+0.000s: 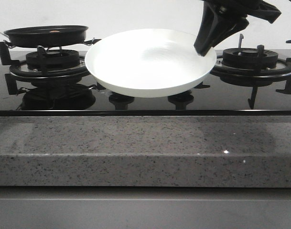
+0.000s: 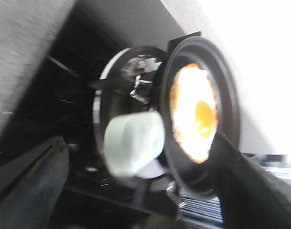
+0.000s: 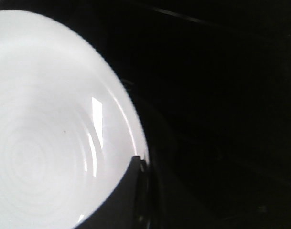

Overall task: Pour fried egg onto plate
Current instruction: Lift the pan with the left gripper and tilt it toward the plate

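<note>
Egg [image 2: 195,114] first: in the left wrist view it shows as a white disc with a browned, orange-tinted edge and a round yellow yolk, lying flat inside the black frying pan [image 2: 176,157]. From the front the pan [image 1: 46,34] sits raised over the left burner [image 1: 52,59] of the black glass hob [image 1: 150,102], and only a small orange speck of its contents clears the rim. Plate [image 1: 150,62] is a wide, shallow, glossy white dish with faint concentric rings in its well; it is held off the hob, between the two burners, tilted slightly so the inside faces the camera. Its right rim is pinched by the right gripper [image 1: 202,47], which comes down at a slant from the upper right, jaws clenched on the plate's edge; the right wrist view shows one dark finger [image 3: 128,191] lapping over the rim of the plate [image 3: 45,119]. Left gripper's fingers [image 2: 250,191] appear as blurred dark shapes near the pan's edge, and they are open, grasping nothing. Grey speckled stone counter [image 1: 145,148] runs along the front of the hob.
</note>
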`<action>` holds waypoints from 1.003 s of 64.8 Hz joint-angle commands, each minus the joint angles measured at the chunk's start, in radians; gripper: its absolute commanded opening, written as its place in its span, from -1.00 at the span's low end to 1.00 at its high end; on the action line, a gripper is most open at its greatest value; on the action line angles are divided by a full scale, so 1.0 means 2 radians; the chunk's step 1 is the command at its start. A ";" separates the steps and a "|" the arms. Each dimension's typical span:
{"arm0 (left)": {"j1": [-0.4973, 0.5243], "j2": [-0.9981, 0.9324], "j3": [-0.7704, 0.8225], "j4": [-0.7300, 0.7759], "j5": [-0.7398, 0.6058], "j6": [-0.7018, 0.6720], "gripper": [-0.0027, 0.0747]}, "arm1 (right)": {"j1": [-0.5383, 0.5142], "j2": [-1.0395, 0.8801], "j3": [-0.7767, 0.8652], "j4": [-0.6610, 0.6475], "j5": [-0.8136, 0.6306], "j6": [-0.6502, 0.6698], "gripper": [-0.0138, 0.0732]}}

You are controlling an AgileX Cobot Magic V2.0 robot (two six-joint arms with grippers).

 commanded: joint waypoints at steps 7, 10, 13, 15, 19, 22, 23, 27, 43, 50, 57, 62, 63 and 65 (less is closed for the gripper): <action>-0.001 0.008 -0.017 -0.109 0.022 0.014 0.59 | 0.000 -0.021 -0.012 0.013 -0.024 -0.005 -0.84; -0.001 0.015 -0.017 -0.127 0.029 0.023 0.58 | 0.000 -0.021 -0.012 0.013 -0.024 -0.005 -0.84; -0.001 0.019 -0.017 -0.139 0.035 0.023 0.58 | 0.000 -0.021 -0.012 0.013 -0.024 -0.005 -0.84; -0.001 0.023 -0.017 -0.142 0.039 0.024 0.58 | 0.000 -0.021 -0.012 0.013 -0.024 -0.005 -0.84; -0.001 0.029 -0.017 -0.145 0.043 0.024 0.58 | 0.000 -0.021 -0.012 0.013 -0.024 -0.005 -0.84; -0.001 0.034 -0.017 -0.145 0.047 0.024 0.58 | 0.000 -0.021 -0.012 0.013 -0.024 -0.005 -0.84; -0.001 0.035 -0.017 -0.147 0.050 0.024 0.58 | 0.000 -0.021 -0.012 0.013 -0.024 -0.005 -0.84; -0.001 0.044 -0.017 -0.154 0.060 0.024 0.58 | 0.000 -0.021 -0.012 0.013 -0.024 -0.005 -0.84; -0.001 0.059 -0.017 -0.184 0.083 0.024 0.51 | 0.000 -0.021 -0.012 0.013 -0.024 -0.005 -0.84; -0.001 0.060 -0.017 -0.196 0.085 0.024 0.37 | 0.000 -0.021 -0.012 0.013 -0.024 -0.005 -0.84; -0.001 0.060 -0.017 -0.201 0.087 0.024 0.21 | 0.000 -0.021 -0.012 0.013 -0.024 -0.005 -0.84; -0.001 0.060 -0.017 -0.201 0.089 0.024 0.11 | 0.000 -0.021 -0.012 0.013 -0.024 -0.005 -0.84; -0.001 0.060 -0.017 -0.201 0.089 0.024 0.09 | 0.000 -0.021 -0.012 0.013 -0.024 -0.005 -0.84; -0.001 0.060 -0.017 -0.201 0.089 0.024 0.06 | 0.000 -0.021 -0.012 0.013 -0.024 -0.005 -0.84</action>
